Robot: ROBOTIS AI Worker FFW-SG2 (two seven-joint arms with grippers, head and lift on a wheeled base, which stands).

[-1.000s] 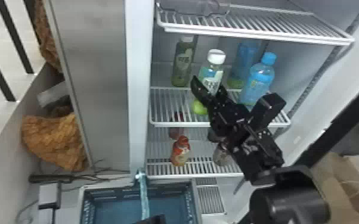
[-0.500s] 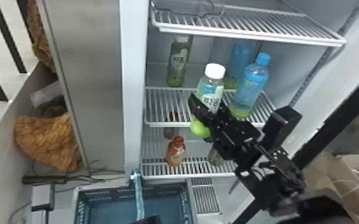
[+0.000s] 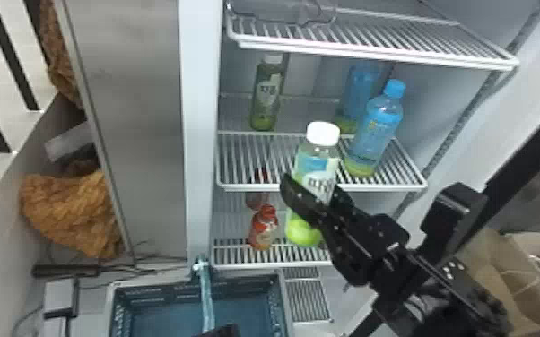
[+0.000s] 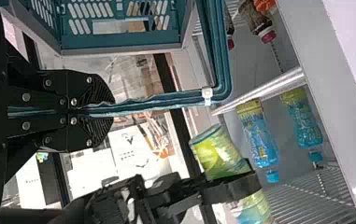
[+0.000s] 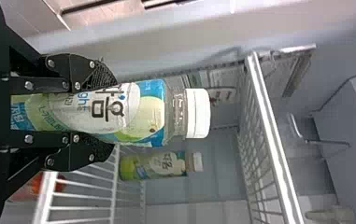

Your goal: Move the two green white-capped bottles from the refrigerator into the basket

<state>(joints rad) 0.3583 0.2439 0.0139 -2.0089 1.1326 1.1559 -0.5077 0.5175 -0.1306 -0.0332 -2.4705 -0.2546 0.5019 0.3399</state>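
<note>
My right gripper (image 3: 316, 192) is shut around one green white-capped bottle (image 3: 323, 157), held nearly upright in front of the refrigerator's middle shelf. In the right wrist view, the bottle (image 5: 119, 112) lies between the pads of the right gripper (image 5: 111, 115). The second green white-capped bottle (image 3: 267, 96) stands at the back left of that shelf. Below the refrigerator is the blue-green basket (image 3: 285, 295). At the head view's bottom edge is my left gripper (image 3: 220, 332); in the left wrist view, the left gripper (image 4: 110, 111) is shut on the basket's handle (image 4: 166, 102).
Two blue-capped bottles (image 3: 376, 130) stand right of centre on the middle shelf (image 3: 237, 187). A red-capped bottle (image 3: 264, 231) is on the shelf below, and a wire shelf (image 3: 372, 36) spans above. The refrigerator's left side wall (image 3: 199, 134) rises beside the bottles.
My right gripper has brought the held bottle down and outward from the middle shelf, toward the camera. The whole head view has shifted slightly. The left gripper remains at the handle.
</note>
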